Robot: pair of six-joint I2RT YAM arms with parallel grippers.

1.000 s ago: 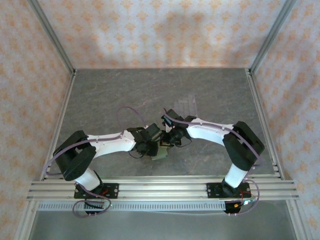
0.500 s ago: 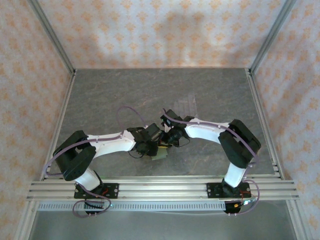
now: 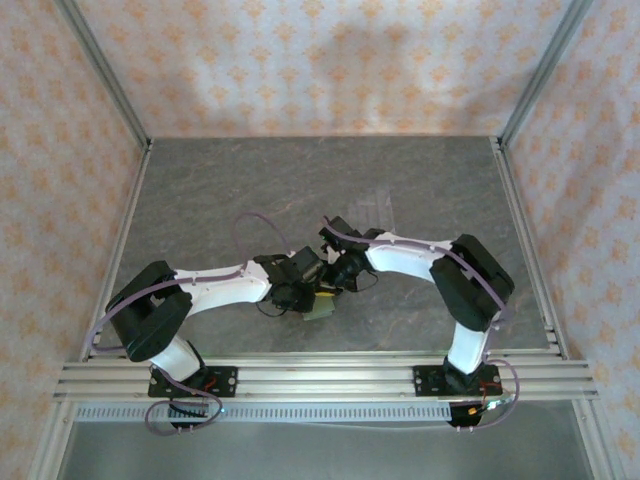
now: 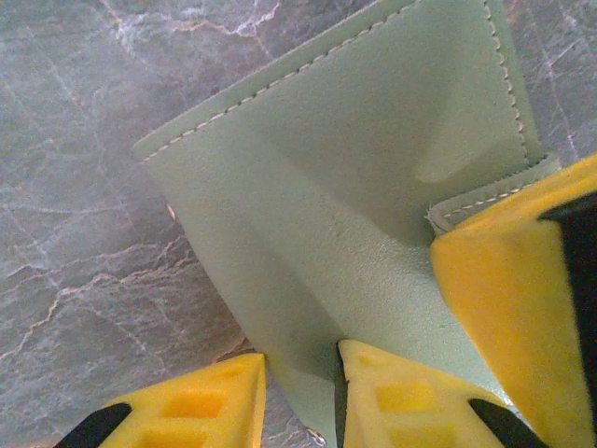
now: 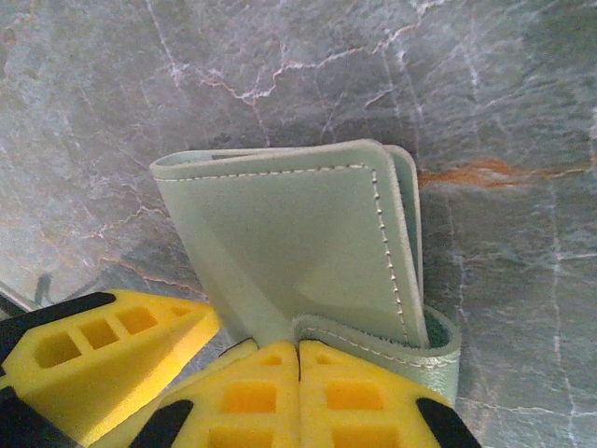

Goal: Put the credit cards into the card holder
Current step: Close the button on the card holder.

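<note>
Since the earlier frame the right elbow has swung inward; both hands stay put. The left hand point(image 4: 298, 378) pinches a panel of the card holder point(image 5: 289, 243). The right hand point(image 5: 298, 369), fingers pressed together, meets its snap tab point(image 5: 373, 338). Judged step: opening the holder. Next, spread the panels.

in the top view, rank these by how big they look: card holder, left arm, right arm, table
1. table, by far the largest.
2. left arm and right arm: they look about alike, so no ranking between them.
3. card holder, smallest; partly covered by the arms, so its full extent is unsure.
</note>
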